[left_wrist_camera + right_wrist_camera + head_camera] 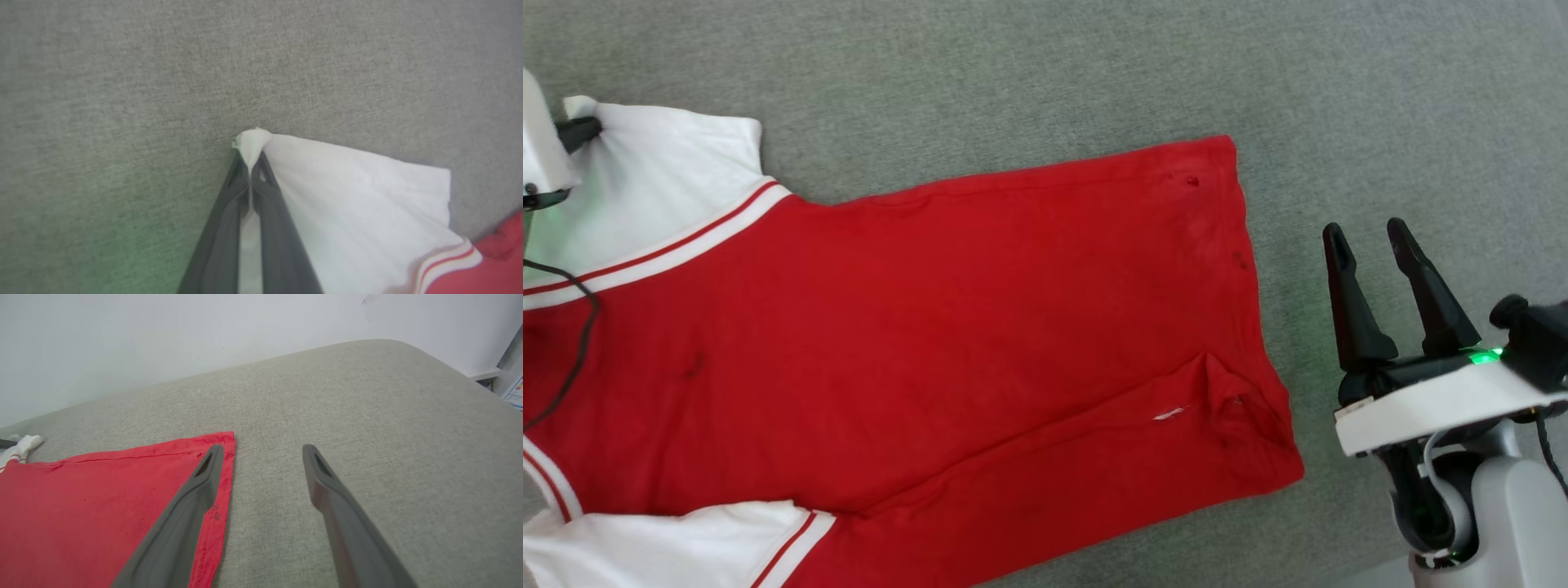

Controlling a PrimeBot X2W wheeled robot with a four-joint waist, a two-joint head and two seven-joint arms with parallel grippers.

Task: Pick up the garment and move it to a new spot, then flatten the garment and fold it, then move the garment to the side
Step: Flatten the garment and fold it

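- Flattening is our read of the step in hand: the garment (915, 327) lies spread across the grey cushion (1045, 73), filling the left and centre of the head view, with its hem toward the right.
- Our left gripper (250, 163) is clamped on the tip of a white sleeve (347, 196), up in the upper left corner of the head view. Its fingers are pressed together with cloth bunched between them.
- Our right gripper (1366, 230) stands wide and holds nothing, at the right of the head view, just beside the hem (1250, 269) and off the cloth.
- Not flat yet, we judge: a tucked flap (1233, 400) sits near the garment's lower right corner, and the second sleeve (670, 547) lies at the lower left edge of the frame.
- Next move, as we see it: draw the pinched sleeve outward until it lies smooth. The right gripper would then need to come in over the hem and pull that tucked corner straight.
- Care needed here: tug the sleeve too hard and the whole body may drag across the cushion.
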